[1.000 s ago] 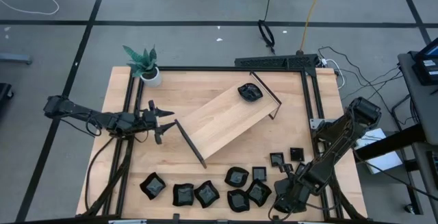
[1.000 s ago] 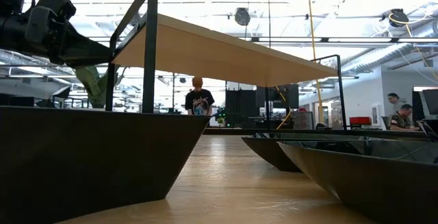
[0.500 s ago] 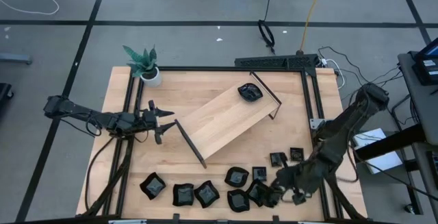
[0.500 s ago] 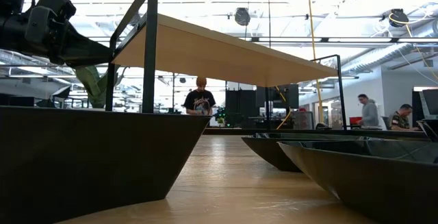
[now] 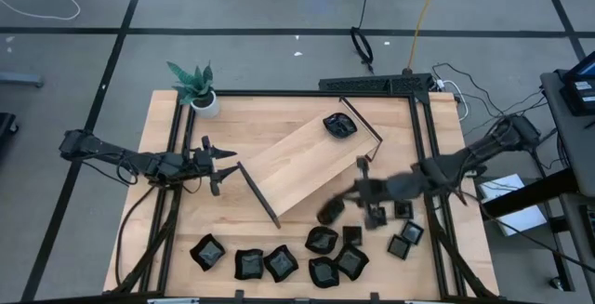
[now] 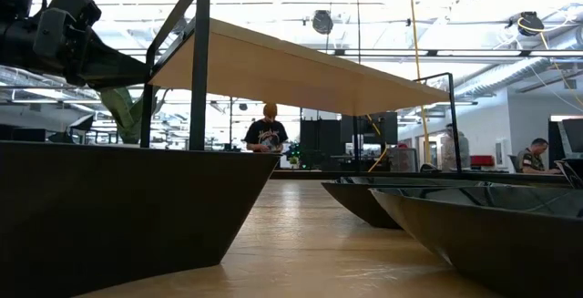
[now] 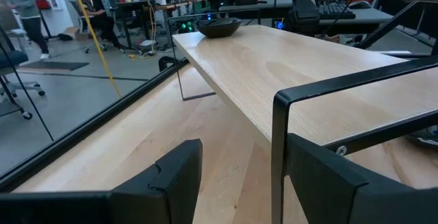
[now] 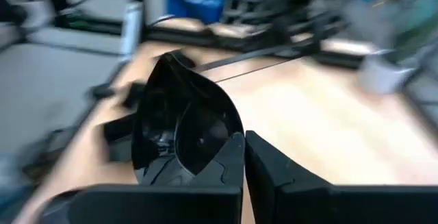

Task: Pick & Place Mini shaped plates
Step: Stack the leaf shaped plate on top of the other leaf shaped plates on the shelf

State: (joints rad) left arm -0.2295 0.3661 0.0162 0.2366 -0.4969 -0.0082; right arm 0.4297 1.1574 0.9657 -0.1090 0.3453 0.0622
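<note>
Left pincer (image 5: 226, 166) spread, waiting; right pincer (image 5: 333, 209) clamped, gripping.

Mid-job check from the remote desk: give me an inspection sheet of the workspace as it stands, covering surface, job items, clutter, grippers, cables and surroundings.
Surface: pale wooden table, black frame rails around it.
Job's things: wooden tray lies diagonally mid-table; one mini plate sits on its far end. Loose black plates in a row along the near edge, a few small square ones at right.
Clutter: potted plant at the far left corner.
Grippers: left gripper open, waiting beside the tray's near end rail. Right gripper shut on a carried plate, near the tray's right side.
Cables: several on the floor beyond the table's far right corner.
Surroundings: people in the room behind.
</note>
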